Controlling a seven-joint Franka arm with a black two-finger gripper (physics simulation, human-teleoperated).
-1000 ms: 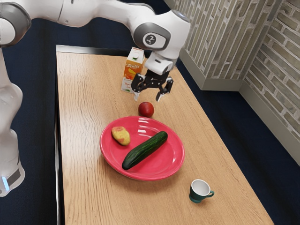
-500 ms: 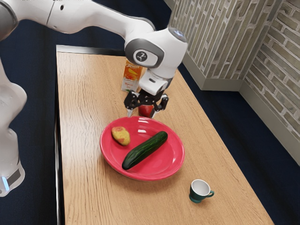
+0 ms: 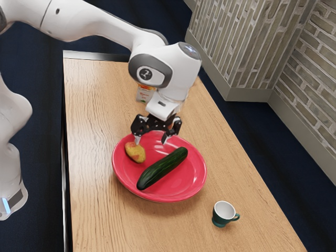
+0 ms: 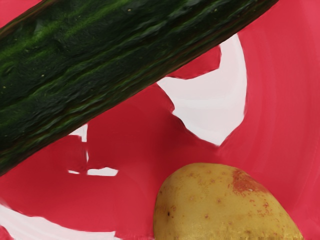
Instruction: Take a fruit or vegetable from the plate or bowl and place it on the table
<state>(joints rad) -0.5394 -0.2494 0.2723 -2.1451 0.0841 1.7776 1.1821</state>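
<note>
- Hovering over the plate w/ my end effector (image 3: 151,140), pointed down, nothing held; the 2 fingers stand apart, i.e. released, w/ a clear gap betw. the tips.
- Potato (image 4: 215,205), yellowish w/ reddish patches: on the plate, near my fingertip on the ext. view's left; not gripped. Wrist view has its rounded end, specks & a red blotch, v. close up.
- Cucumber (image 3: 163,168), long, dk. green, ridged skin: also on the plate, lying at a slant across the middle, its upper end toward the ext. view's right. Just beside the potato, not touching; a strip of bare plate runs betw. them in both views. So both veg. are in the plate, neither on the worktop.
- Plate (image 3: 192,175), round, pinkish red, glossy, w/ white reflections; sits flat on the worktop.
- Carton (image 3: 144,94), orange & white, past the plate & my hand; upper part hidden by my arm.
- Cup (image 3: 219,219), sm., dk. green outside, white inside, upright, near the plate but apart; handle toward the ext. view's right.
- Worktop (image 3: 94,105), lt. wood w/ visible grain, under all of it.
- Floor (image 3: 44,194), dk. blue, around the worktop.
- Brick wall (image 3: 315,58), farthest off, greyish-tan w/ pale joints & a plain baseboard (image 3: 248,95).
</note>
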